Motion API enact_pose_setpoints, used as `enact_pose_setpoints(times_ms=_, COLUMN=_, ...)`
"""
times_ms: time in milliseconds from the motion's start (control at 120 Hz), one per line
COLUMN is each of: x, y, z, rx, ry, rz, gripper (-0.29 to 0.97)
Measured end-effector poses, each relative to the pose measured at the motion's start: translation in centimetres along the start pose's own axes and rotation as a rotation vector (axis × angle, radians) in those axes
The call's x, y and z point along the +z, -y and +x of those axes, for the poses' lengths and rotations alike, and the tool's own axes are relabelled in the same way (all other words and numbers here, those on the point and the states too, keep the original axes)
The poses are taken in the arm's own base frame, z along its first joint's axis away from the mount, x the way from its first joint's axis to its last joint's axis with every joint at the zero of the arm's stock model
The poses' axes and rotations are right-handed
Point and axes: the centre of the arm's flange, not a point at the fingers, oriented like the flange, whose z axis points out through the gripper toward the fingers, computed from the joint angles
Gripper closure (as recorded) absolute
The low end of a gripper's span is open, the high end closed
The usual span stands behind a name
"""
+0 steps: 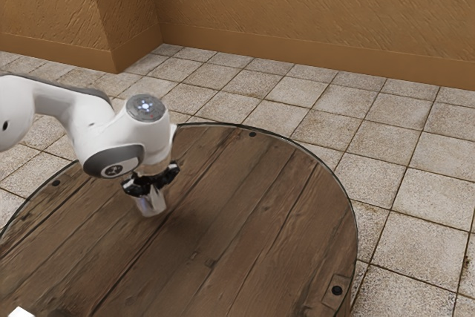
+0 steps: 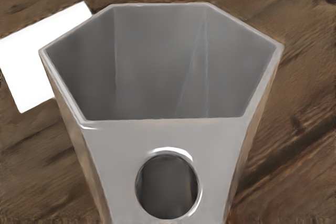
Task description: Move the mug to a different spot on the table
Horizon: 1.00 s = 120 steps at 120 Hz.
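Note:
The mug (image 1: 153, 203) is pale grey with six flat sides and stands on the round wooden table (image 1: 245, 228), toward the exterior view's left. My gripper (image 1: 152, 187) hangs straight over it, right at its rim, with the black hand covering the mug's top. In the wrist view the mug (image 2: 173, 87) lies directly under my hand. I look down into its empty hexagonal inside, and its flat handle with an oval hole (image 2: 167, 186) is on the side nearest the camera.
A flat white card (image 2: 37, 56) lies on the wood well away from the mug; a white corner (image 1: 15, 311) shows at the table's near left edge. The table rim (image 1: 349, 206) curves round on the exterior view's right, with tiled floor beyond.

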Motion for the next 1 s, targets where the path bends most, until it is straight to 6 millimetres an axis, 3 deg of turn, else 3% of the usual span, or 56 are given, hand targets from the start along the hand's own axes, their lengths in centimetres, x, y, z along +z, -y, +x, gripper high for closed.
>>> enact_pose_setpoints(times_ms=850, x=1.4, y=0.0, z=-2.5, rx=-0.14, ry=0.032, rz=-0.012, gripper=0.66)
enact_pose_setpoints(times_ms=900, x=1.8, y=0.3, z=-3.2, rx=-0.139, ry=0.04, rz=-0.008, gripper=0.63)
enact_pose_setpoints(times_ms=1000, x=2.2, y=0.7, z=-5.5, rx=-0.122, ry=0.059, rz=-0.005, gripper=0.41)
